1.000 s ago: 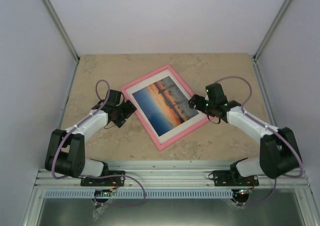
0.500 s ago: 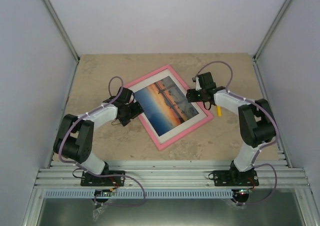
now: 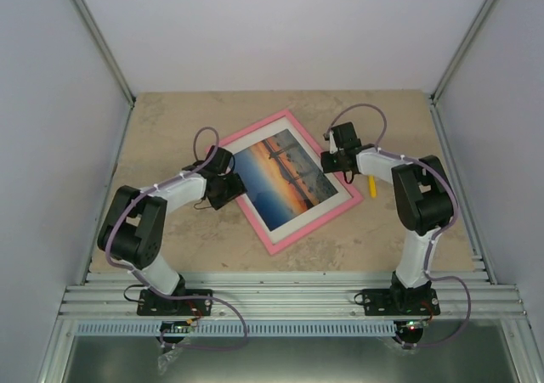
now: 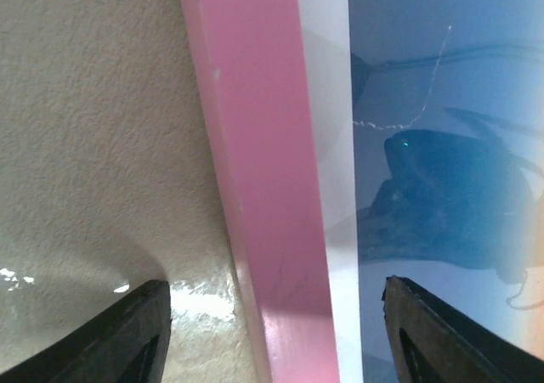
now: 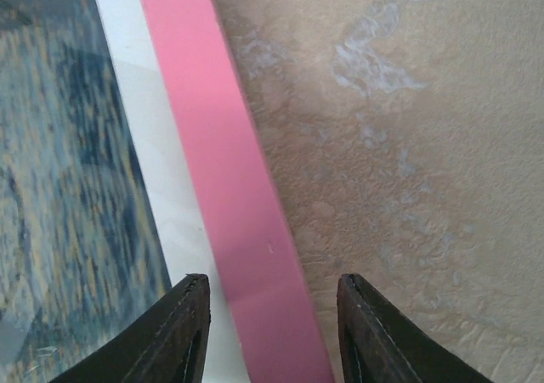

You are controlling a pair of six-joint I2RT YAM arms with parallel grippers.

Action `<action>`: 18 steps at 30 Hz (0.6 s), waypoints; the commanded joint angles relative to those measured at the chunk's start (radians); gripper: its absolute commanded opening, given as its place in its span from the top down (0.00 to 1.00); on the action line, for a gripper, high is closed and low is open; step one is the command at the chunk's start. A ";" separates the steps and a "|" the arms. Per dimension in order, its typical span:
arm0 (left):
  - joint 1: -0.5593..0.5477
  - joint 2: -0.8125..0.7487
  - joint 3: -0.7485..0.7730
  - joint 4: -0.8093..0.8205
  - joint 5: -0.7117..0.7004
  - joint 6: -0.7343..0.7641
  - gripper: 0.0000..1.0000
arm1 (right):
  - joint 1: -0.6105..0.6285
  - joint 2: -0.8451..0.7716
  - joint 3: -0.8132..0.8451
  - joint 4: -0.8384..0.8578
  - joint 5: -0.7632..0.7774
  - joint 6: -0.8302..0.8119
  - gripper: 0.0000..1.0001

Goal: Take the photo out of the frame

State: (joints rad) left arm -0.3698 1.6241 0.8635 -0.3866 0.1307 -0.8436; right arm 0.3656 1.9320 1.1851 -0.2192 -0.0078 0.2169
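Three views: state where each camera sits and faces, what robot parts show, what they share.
Top external: above and behind the bases, facing down; both arms over the thin pink rectangular picture frame.
Left wrist: on the left gripper, facing down; open fingertips straddle the frame's rail.
Right wrist: on the right gripper, likewise.
Shared: pink rail, white mat border, rectangular sunset paper photo.

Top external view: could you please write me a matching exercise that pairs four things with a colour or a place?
Things:
1. frame
2. photo
3. left hand
4. right hand

Colour or place:
a. open, over the frame edge on the view's right
b. pink
c. open, over the frame edge on the view's left
d. orange and blue

Pairs: 1-b, 2-d, 3-c, 4-a
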 commanded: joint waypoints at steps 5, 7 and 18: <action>-0.029 0.078 0.031 -0.068 -0.033 0.037 0.45 | -0.008 0.010 -0.026 0.009 0.017 0.014 0.67; -0.038 0.088 0.045 -0.078 -0.041 0.041 0.50 | -0.008 -0.002 -0.045 0.009 0.016 0.026 0.68; -0.088 0.187 0.177 -0.138 -0.079 0.096 0.60 | -0.016 -0.133 -0.222 -0.009 0.059 0.141 0.83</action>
State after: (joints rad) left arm -0.4240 1.7523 1.0088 -0.4641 0.0715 -0.7807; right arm 0.3603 1.8454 1.0370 -0.1772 0.0120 0.2733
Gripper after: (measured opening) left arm 0.407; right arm 0.261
